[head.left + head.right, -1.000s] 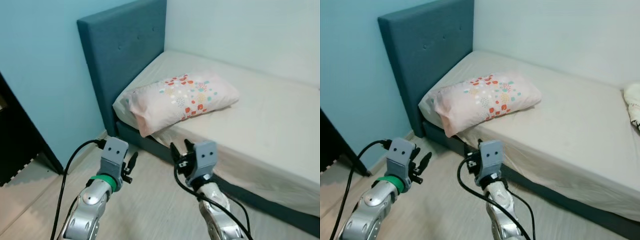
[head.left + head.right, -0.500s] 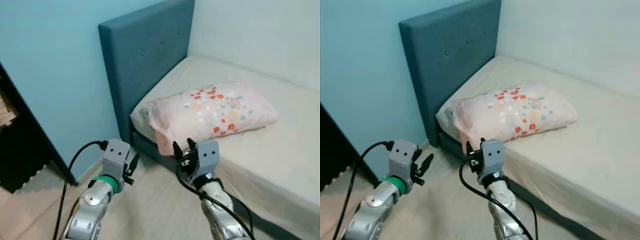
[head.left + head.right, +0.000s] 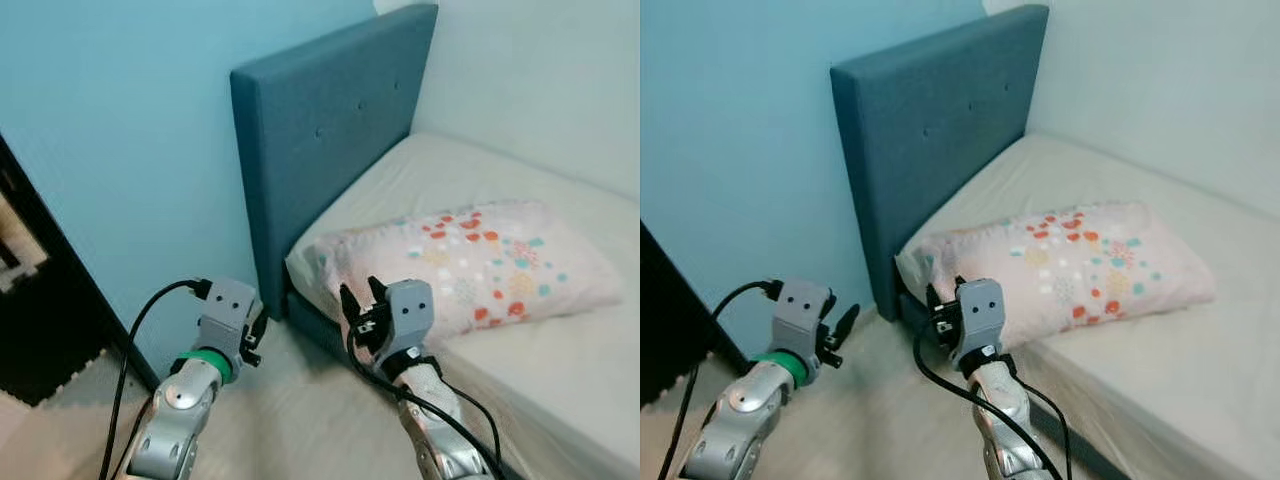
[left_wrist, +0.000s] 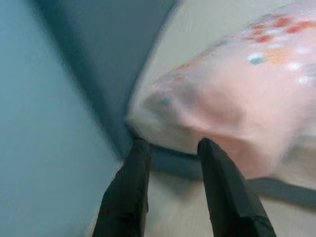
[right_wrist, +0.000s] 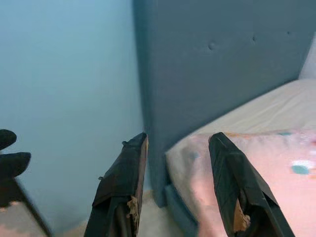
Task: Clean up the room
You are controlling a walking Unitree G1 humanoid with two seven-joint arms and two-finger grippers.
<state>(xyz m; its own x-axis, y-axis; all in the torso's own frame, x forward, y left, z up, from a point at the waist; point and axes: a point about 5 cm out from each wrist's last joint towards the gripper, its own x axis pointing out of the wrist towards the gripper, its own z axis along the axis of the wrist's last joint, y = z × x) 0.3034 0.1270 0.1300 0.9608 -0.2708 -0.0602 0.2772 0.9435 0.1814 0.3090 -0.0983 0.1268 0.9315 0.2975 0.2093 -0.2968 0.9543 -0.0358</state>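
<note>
A: What has changed over the last second?

B: The whole scene has slid across the head views, so the camera has turned or stepped; the things themselves lie as they did. The pillow now sits lower and further right in the picture, and the blue headboard is nearer the middle.

A: Meaning for the tidy-up?

B: I'd judge the robot is squaring up to the head of the bed. The pillow lies near the headboard, its corner hanging over the mattress edge.

A: The 2 tools?

B: The left tool and the right tool both hover low before the bed corner, fingers spread, holding nothing.

A: Any containers?

B: No bin or basket that I can make out; the wrist views are blurred, though.
</note>
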